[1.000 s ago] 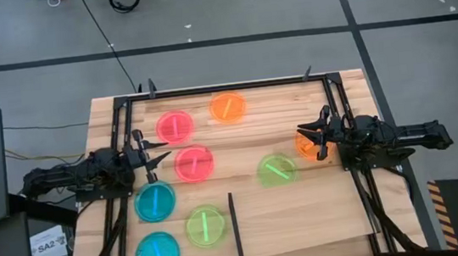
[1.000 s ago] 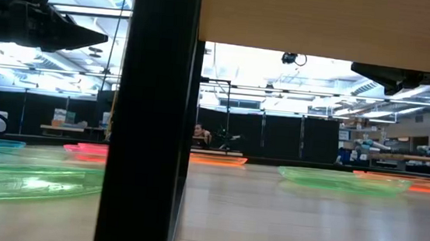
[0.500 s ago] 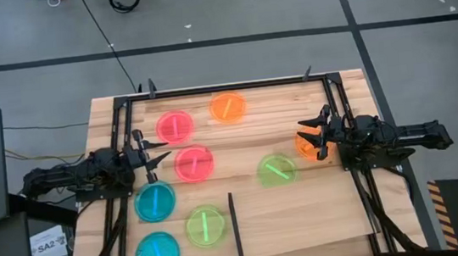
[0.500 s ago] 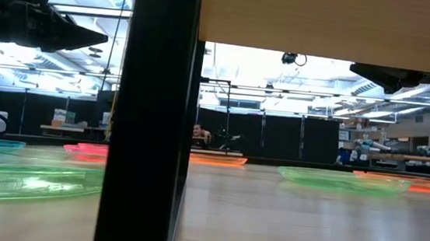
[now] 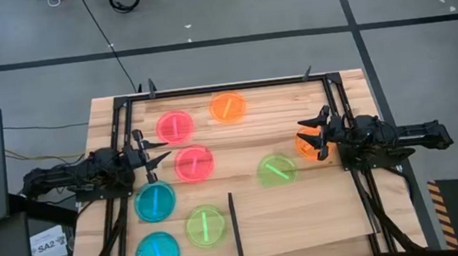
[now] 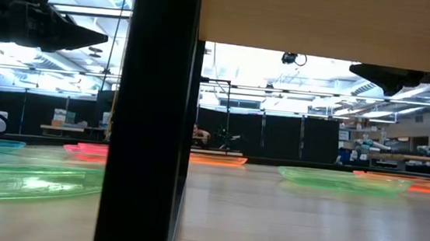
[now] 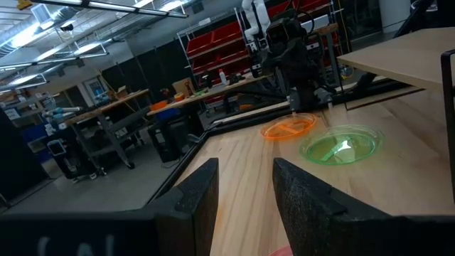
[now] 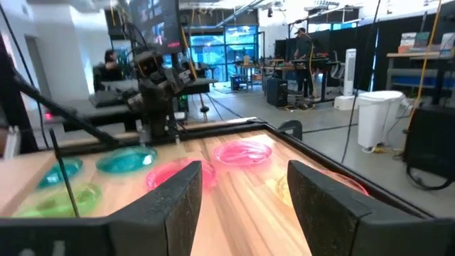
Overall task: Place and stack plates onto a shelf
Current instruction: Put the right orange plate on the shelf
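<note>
Several round translucent plates lie flat on the planked table: two pink [image 5: 174,126] [image 5: 193,163], two orange [image 5: 228,107] [image 5: 306,145], two green [image 5: 276,170] [image 5: 206,225] and two blue [image 5: 155,202] [image 5: 157,255]. The shelf [image 5: 307,222], a pale board with a black strip [image 5: 234,227] on its left edge, stands at the near side with nothing on it. My left gripper [image 5: 152,154] hovers open beside the middle pink plate. My right gripper [image 5: 318,135] hovers open, level, above the right orange plate. Both wrist views show nothing between the fingers [image 7: 245,203] [image 8: 245,195].
A black frame [image 5: 224,85] runs round the table's far and side edges. In the low view the shelf's board [image 6: 333,21] and dark upright [image 6: 153,115] block much of the sight. Bare wood lies between the plates mid-table [image 5: 240,148].
My right gripper has opened wider without moving from its place. The plates and my left arm have kept still.
</note>
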